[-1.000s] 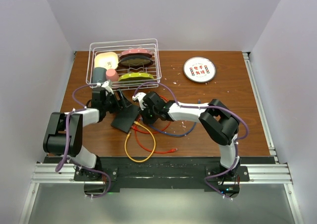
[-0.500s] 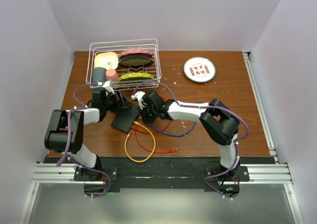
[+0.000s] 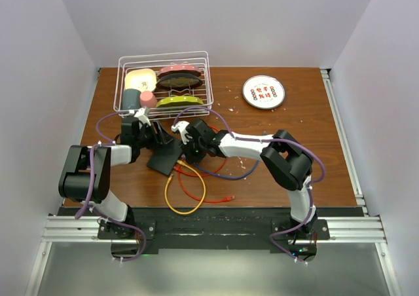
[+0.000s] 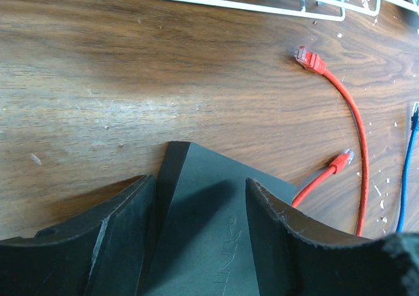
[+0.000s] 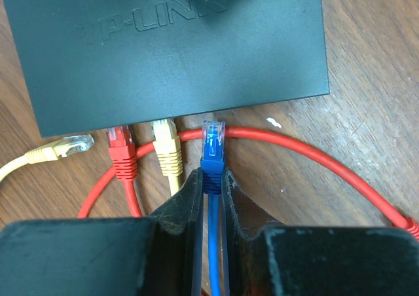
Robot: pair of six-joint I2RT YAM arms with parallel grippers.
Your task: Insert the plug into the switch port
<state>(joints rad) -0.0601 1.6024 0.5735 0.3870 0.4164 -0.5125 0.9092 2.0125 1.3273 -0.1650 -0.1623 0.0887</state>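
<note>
Right fingers (image 5: 180,207) pinch the blue plug (image 5: 213,153) just beside the switch (image 5: 170,47) — left fingers (image 4: 124,227) parted over its corner

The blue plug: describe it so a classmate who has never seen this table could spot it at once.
On the wooden table lies a flat black switch. Along one edge, beside a red plug and a yellow plug, sits the blue plug: the only blue one, and alone pinched in the right claw.

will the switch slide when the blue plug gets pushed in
Likely: the switch looks flat and light on the smooth table. The left gripper straddling its corner may brace it. The blue plug, pinched close, should stay stiff.
</note>
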